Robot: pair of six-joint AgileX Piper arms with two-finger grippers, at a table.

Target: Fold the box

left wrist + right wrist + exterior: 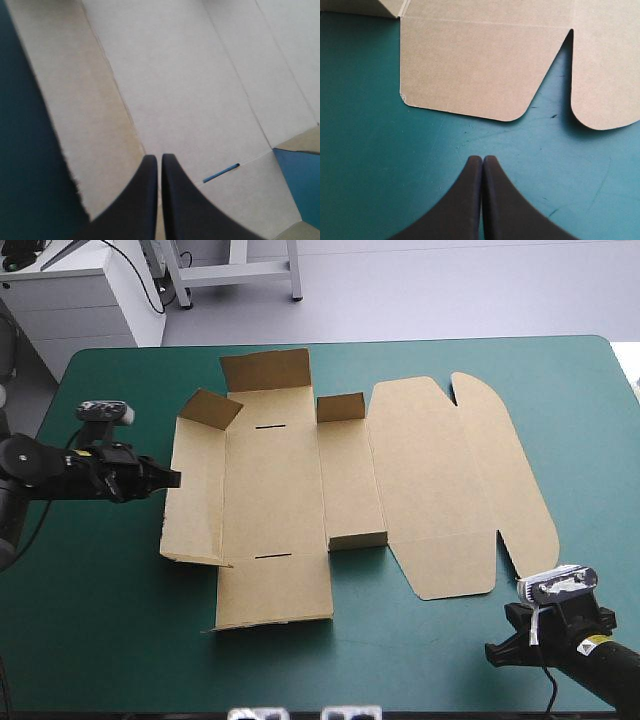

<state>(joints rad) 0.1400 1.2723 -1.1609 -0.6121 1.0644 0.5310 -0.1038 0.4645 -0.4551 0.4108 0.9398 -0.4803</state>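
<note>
This looks like a robotics lab. Two arms (45,465) (600,650) reach over a teal-green table (110,640). Beyond it stand a white cabinet (70,300), cables (150,280) and a metal stand (240,275).

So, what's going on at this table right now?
Two robot arms are working on a brown box that lies mostly flat on the table, with only a few small flaps standing up. The left gripper, fingers shut, is at the box's left panel. The right gripper, also shut, is over bare cover near the box's right end, apart from it. Folding has barely begun.
</note>
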